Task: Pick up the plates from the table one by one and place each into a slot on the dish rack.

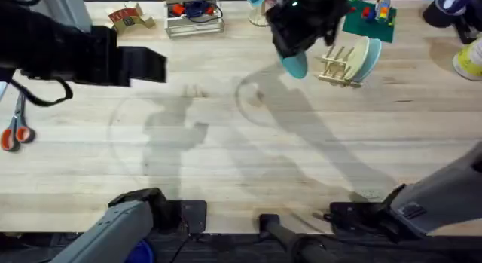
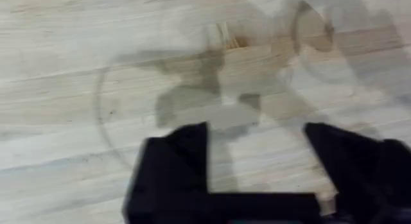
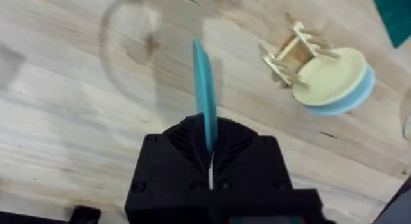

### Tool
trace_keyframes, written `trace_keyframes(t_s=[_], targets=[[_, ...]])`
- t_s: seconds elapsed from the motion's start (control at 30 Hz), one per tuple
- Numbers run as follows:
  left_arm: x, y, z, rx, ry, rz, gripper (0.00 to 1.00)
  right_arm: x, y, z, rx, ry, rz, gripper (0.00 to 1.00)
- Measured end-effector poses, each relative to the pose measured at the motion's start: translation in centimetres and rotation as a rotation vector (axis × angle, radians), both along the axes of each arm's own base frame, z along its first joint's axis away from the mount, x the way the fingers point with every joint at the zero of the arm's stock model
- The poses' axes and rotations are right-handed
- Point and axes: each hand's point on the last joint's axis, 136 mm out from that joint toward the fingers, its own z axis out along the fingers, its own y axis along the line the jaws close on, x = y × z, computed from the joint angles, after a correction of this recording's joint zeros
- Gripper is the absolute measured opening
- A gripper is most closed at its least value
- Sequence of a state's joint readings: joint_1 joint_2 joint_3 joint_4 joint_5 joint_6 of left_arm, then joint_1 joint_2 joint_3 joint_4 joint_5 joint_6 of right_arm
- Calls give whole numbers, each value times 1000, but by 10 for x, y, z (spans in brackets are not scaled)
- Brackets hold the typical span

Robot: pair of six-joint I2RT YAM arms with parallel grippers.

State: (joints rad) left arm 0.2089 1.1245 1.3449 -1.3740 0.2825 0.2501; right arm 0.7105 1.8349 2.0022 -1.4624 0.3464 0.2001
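Toward the far edge of the table [image 1: 248, 165], right of its middle, I have the right gripper [image 3: 209, 144] up in the air with its fingers pinched on the rim of the turquoise plate [image 3: 205, 89], which I see edge-on from the wrist, standing upright out of the jaws. From overhead that plate [image 1: 295, 65] hangs just beside the wooden dish rack [image 1: 339, 67], on the side nearer the table's middle, and I cannot tell if the two touch. The rack already carries a cream plate [image 3: 327, 76] and a pale blue plate [image 3: 359, 95] behind it, both standing on edge between the pegs at the rack's end nearer the right edge. My left gripper [image 2: 257, 147] hovers over bare wood near the left edge with its fingers spread wide and nothing between them. A pair of orange-handled scissors [image 1: 15, 131] lies at the left edge.
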Motion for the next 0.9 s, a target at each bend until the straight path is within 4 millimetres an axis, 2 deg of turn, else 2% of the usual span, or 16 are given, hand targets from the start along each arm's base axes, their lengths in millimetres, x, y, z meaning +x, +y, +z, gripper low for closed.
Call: trace_keyframes(t_s=[0.03,0.1,0.63,0.73,0.9], targets=[[-2,0,1,-1,-4,5,948,-2,-3,6,3,-10,-2,33],[-3,0,4,2,-15,11,990,-7,-9,16,10,-28,-3,33],[-14,-1,3,-3,11,28,995,-49,-56,83,116,-154,-77,33],[-14,-1,3,-3,12,28,995,-60,-68,91,120,-167,-107,33],[-14,-1,3,-3,12,28,995,-65,-80,103,140,-223,-168,33]])
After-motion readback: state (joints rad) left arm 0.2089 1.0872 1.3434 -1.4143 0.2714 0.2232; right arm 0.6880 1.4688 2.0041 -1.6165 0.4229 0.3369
